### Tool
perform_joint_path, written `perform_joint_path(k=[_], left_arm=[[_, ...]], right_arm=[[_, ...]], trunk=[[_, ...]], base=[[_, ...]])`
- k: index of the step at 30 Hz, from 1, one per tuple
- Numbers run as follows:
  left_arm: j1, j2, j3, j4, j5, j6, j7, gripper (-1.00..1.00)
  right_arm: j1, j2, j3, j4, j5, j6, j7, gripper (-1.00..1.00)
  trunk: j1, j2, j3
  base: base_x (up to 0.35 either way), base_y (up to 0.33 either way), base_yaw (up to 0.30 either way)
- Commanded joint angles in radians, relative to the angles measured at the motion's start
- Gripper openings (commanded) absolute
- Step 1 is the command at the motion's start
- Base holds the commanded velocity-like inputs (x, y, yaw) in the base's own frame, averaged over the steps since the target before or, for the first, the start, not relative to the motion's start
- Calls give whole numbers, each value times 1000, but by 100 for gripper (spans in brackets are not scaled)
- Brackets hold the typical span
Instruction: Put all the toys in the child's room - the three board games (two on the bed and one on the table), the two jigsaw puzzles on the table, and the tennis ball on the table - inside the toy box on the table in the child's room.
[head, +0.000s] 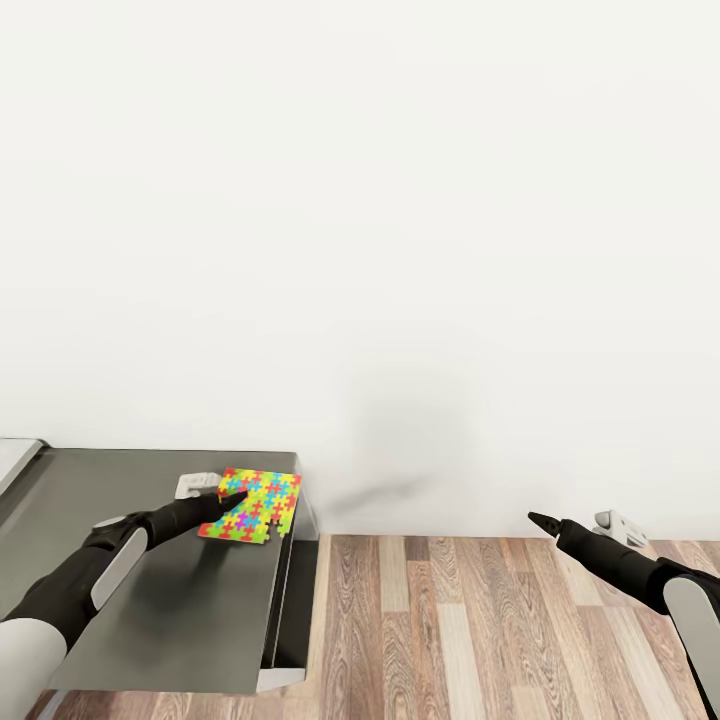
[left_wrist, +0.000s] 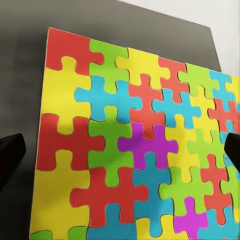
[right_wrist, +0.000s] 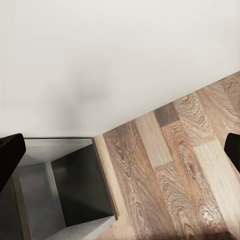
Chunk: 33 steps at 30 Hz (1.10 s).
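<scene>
A jigsaw puzzle (head: 258, 505) of red, yellow, green, blue and pink pieces lies flat at the right end of the grey table (head: 190, 600). My left gripper (head: 228, 503) reaches over the puzzle's left edge. In the left wrist view the puzzle (left_wrist: 135, 140) spreads wide just beyond the open left gripper (left_wrist: 120, 155), whose dark fingertips (left_wrist: 10, 152) stand far apart. My right gripper (head: 540, 520) hangs open over the floor, well right of the table, with nothing between its fingers (right_wrist: 7, 157).
A small white part of my own arm shows just behind my left gripper, partly hidden. A pale grey edge (head: 15, 455) shows at the table's far left. Wood plank floor (head: 450, 620) stretches right of the table, with the white wall (head: 400, 250) behind.
</scene>
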Motion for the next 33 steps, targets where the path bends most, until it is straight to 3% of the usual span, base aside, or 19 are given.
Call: perform_joint_path(k=[1, 9, 29, 31, 33], left_arm=[[-1, 1, -3, -2, 10, 8, -6, 100], [-1, 1, -3, -7, 10, 9, -35, 100], [0, 1, -3, -20, 11, 18, -38, 100], [0, 1, -13, -25, 11, 18, -39, 100], [0, 1, -54, -43, 11, 21, -48, 100]], right_arm=[[-1, 0, -1, -1, 0, 5, 2, 100], [-1, 0, -1, -1, 1, 5, 2, 100], [-1, 0, -1, -1, 0, 5, 2, 100], [-1, 0, -1, -1, 0, 5, 2, 100], [-1, 0, -1, -1, 0, 5, 2, 100]], trunk=[[0, -1, -1], [0, -1, -1], [0, -1, -1], [0, -1, -1], [0, -1, -1]], base=[[0, 0, 0], [0, 0, 0], [0, 0, 0], [0, 0, 0], [0, 0, 0]])
